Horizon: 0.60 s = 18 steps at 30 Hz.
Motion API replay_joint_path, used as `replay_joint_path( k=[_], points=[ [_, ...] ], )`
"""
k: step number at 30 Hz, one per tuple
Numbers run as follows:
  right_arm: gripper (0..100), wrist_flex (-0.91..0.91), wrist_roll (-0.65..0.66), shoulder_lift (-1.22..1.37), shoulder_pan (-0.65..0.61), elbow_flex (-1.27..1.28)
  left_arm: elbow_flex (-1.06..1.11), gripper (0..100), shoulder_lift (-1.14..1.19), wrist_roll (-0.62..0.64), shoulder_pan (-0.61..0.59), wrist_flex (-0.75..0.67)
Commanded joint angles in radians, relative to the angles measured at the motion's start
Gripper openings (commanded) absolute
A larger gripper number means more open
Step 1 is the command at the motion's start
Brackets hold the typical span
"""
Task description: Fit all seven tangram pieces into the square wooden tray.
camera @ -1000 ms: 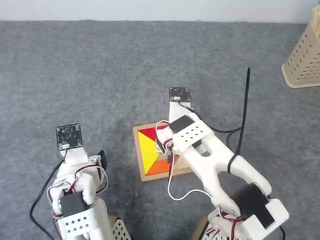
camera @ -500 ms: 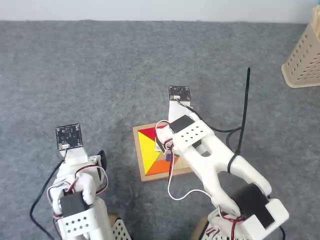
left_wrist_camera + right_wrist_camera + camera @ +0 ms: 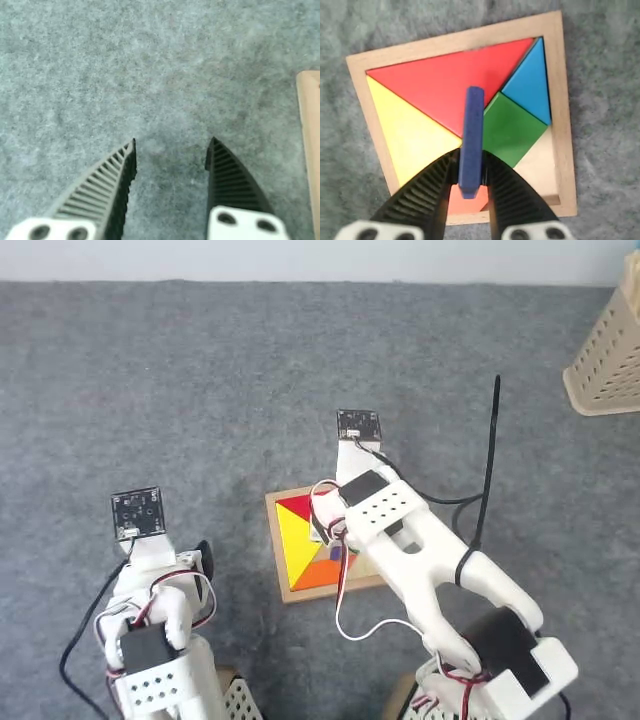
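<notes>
Change: almost none; my right gripper stays over the tray.
Blue piece: on edge, clamped between my right jaws, above where the red triangle, yellow triangle and green square meet.
Tray: on grey carpet; bare wood shows beside the green square.
Left gripper: jaws parted, holding nothing, over carpet near the tray.

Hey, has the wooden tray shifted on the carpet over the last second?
No. In the high view the tray lies where it did, its corners unchanged against the basket at the far right edge.
</notes>
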Motion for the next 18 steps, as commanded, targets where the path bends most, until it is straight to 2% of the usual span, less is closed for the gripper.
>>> replay_joint_path(
  k=[1,15,18],
  points=[
    [1.1,-0.016,-0.008,-0.004,-0.002,-0.002,-0.013,22,-0.014,-0.005,0.003,0.005],
    [1.3,-0.012,0.034,-0.004,-0.002,0.020,-0.013,22,-0.014,-0.005,0.003,0.005],
    [7.7,-0.010,0.034,-0.004,-0.002,0.023,-0.013,22,-0.014,-0.005,0.003,0.005]
  ],
)
